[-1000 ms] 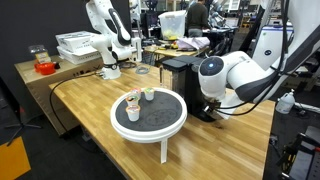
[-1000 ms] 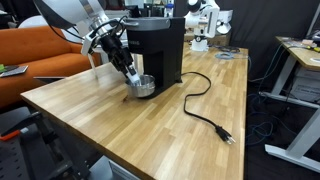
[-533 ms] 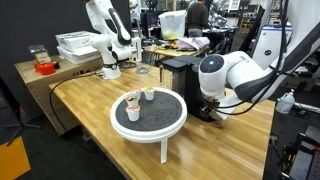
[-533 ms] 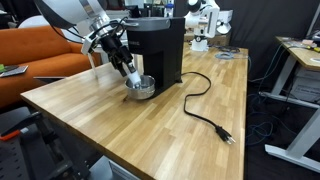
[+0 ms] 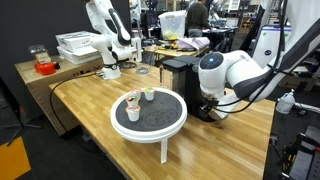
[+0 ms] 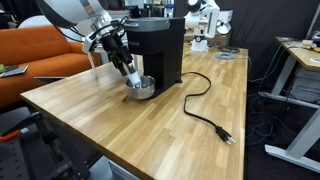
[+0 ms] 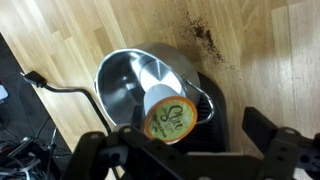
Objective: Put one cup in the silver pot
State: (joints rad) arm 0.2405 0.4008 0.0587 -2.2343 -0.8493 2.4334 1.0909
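Note:
The wrist view looks straight down into the silver pot (image 7: 125, 85), a shiny round pan on the wooden table. The cup (image 7: 166, 116), white-walled with a yellow-green lid, lies tilted inside the pot against its near rim, lid turned up to the camera. My gripper (image 7: 182, 140) hangs just above it, open, with dark fingers (image 7: 268, 135) wide on either side and neither touching the cup. In an exterior view the gripper (image 6: 129, 73) stands over the pot (image 6: 143, 87), beside the black coffee machine (image 6: 160, 48).
The coffee machine's power cord (image 6: 205, 106) snakes across the wooden table to a plug (image 6: 228, 138). A round white side table (image 5: 148, 124) carries a few small white cups with coloured lids. An orange sofa (image 6: 40, 50) stands behind the table.
The jaws have spread apart and let go of the cup, which now rests in the pot. The arm has hardly shifted.

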